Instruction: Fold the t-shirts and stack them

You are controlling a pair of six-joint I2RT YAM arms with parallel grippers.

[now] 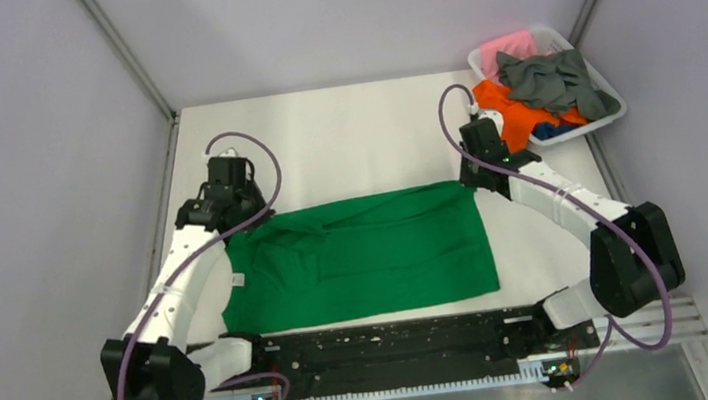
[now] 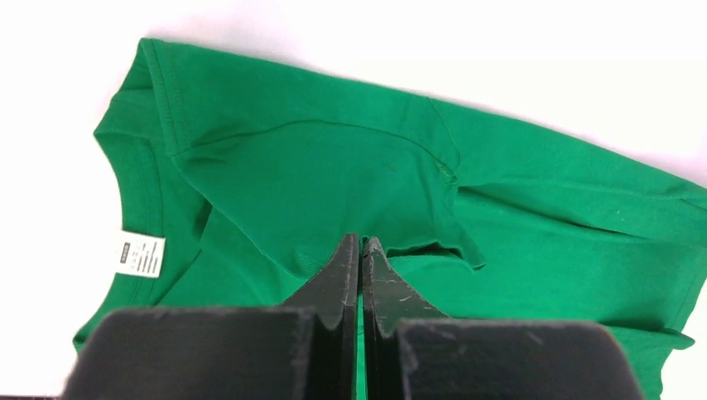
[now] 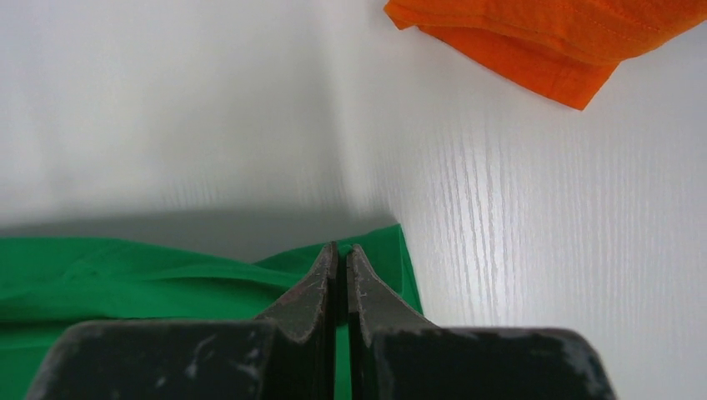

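White table [image 1: 352, 130] carries the green t-shirt [image 1: 367, 259] flat, just ahead of the bases, its long axis running left to right and its collar pointing left. The left gripper [image 2: 360, 246] and right gripper [image 3: 342, 250] sit at its far corners with fingers together. If cloth is pinched, draw both evenly toward you, keeping the fold straight.

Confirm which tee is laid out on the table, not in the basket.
The green t-shirt; the orange tee, grey tee, pink tee, blue tee are heaped at the white basket.
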